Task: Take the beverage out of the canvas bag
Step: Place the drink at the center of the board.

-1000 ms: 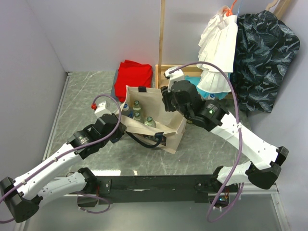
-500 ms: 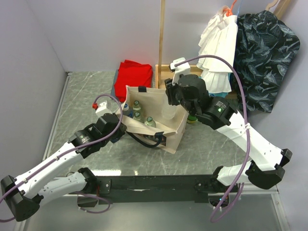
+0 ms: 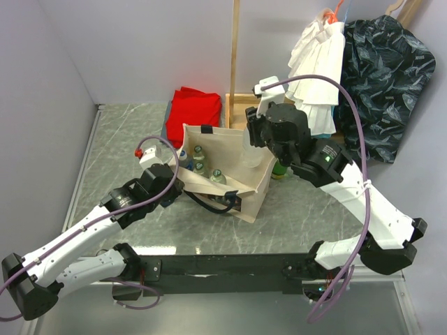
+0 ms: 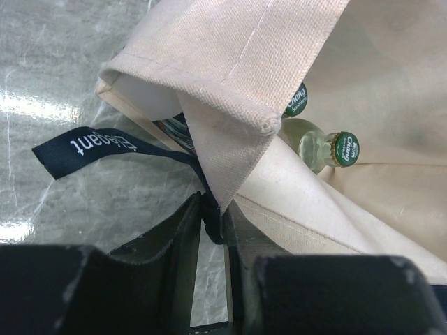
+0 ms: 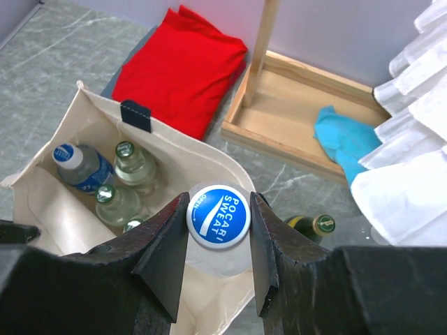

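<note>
The beige canvas bag [image 3: 246, 197] stands open mid-table, with navy strap handles [image 4: 87, 146]. My right gripper [image 5: 218, 202] is shut on the beverage, a clear bottle with a blue Pocari Sweat cap [image 5: 218, 216]. It holds the bottle upright above the bag's right rim [image 5: 225, 155]; from above the bottle [image 3: 252, 155] hangs under the gripper. My left gripper [image 4: 211, 215] is shut on the bag's near-left corner, pinching canvas and navy strap. Inside the bag stand green-capped glass bottles [image 5: 133, 165] and a blue-labelled water bottle [image 5: 81, 165].
A dark green bottle [image 5: 311, 225] stands on the table right of the bag. Behind are a red folded cloth [image 3: 196, 109] and a wooden stand base [image 5: 307, 115] holding a blue cloth [image 5: 345, 137]. White and dark garments [image 3: 380, 84] hang at the back right.
My right gripper has risen and moved right and back with the bottle, from inside the bag to above its right rim. The left gripper keeps its hold.
</note>
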Robot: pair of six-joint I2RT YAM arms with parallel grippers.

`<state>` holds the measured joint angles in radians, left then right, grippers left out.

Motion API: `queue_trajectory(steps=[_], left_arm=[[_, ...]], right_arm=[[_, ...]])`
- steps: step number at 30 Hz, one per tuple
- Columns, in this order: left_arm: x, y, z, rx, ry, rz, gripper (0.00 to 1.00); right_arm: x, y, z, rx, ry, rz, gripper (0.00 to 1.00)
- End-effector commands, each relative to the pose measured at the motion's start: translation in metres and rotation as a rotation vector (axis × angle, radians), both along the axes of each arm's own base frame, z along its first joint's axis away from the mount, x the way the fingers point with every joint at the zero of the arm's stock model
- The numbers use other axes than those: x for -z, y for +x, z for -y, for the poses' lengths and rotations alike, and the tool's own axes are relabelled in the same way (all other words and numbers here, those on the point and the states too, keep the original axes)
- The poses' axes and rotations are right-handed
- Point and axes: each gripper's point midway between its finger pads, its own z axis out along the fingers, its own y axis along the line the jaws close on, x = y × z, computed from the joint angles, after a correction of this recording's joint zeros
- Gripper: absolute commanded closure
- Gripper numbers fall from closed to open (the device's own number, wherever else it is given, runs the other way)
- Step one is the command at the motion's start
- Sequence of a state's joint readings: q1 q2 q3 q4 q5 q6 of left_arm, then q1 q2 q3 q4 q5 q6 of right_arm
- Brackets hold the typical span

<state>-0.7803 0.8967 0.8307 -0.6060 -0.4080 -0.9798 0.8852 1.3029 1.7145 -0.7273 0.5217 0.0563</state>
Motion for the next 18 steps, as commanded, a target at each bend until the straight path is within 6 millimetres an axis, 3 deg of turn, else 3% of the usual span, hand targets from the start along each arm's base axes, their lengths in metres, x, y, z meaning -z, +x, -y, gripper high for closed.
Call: queue_trajectory(steps=[1, 18], left_arm=[[-0.007, -0.001, 0.003, 0.035, 0.007, 0.006, 0.76], [-0.005, -0.001, 0.004, 0.037, 0.009, 0.005, 0.76]], right_arm=[[-0.093, -0.011, 0.035, 0.074, 0.205, 0.22, 1.0], [-0.118, -0.016, 0.063, 0.154, 0.212, 0.282, 1.0]])
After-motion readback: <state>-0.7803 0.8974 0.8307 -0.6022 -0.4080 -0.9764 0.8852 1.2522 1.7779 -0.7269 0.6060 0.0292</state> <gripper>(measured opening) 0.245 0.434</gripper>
